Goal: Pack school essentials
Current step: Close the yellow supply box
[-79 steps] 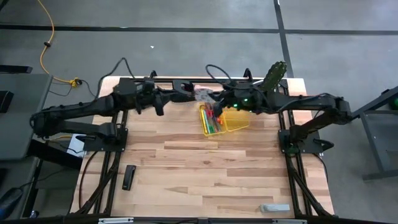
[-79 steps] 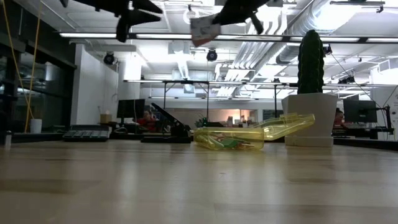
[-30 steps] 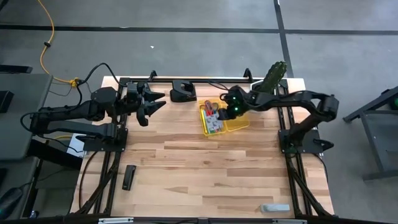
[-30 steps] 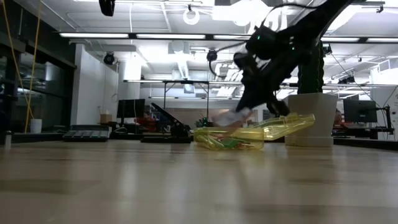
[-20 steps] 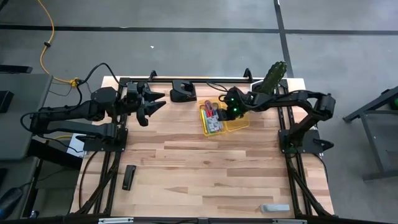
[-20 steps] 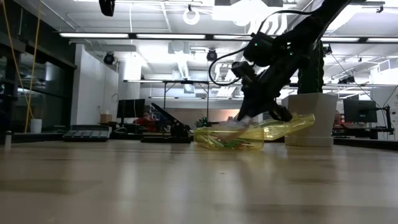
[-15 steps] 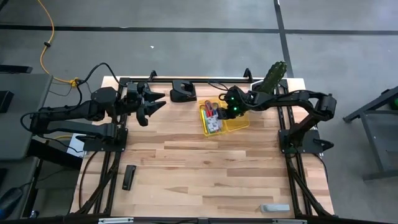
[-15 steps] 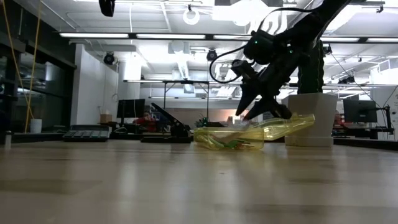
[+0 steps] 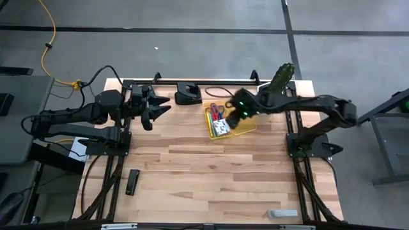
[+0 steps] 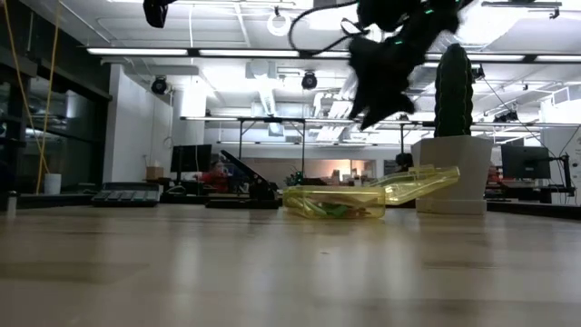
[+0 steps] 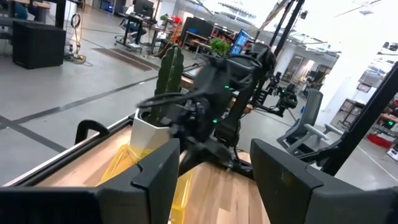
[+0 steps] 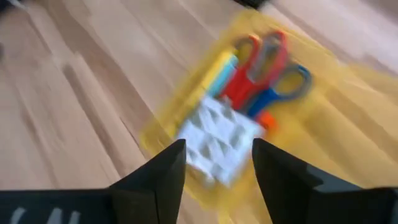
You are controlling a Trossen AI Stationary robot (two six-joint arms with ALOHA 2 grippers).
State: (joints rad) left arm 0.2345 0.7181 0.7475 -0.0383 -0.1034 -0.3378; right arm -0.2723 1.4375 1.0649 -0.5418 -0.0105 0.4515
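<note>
- Right at the front edge of the wooden bench (image 9: 211, 166) lies a small pale grey block (image 9: 282, 213) and, well back from that edge on the left, a flat black rectangular bar (image 9: 132, 182); neither is near a hand.
- Further back, the translucent yellow plastic tray (image 9: 248, 126) holds the essentials: red-handled scissors (image 12: 252, 65) and blue-handled scissors (image 12: 283, 84) lying side by side, a yellow pencil (image 12: 217, 68) beside them, and a pale faceted square pad (image 12: 217, 140) at the tray's nearer end.
- Above that tray hangs the right hand (image 9: 238, 110), its fingers spread and nothing between them; the low view shows it well clear of the tray.
- Likely handling: the pad looks light and a little soft, so it is best taken across its opposite edges. The scissors are stiff, with smooth blades that could slip, so pinch them at the handles. The pencil would roll, so grip it mid-shaft.
- The tray looks thin and light, so a sideways nudge could shove it.
- Off to the far left corner waits the left hand (image 9: 153, 105), also spread and empty.
- At the far edge stand a green cactus (image 9: 282, 78) in a white pot (image 10: 451, 173) and a black cradle (image 9: 188, 94).
</note>
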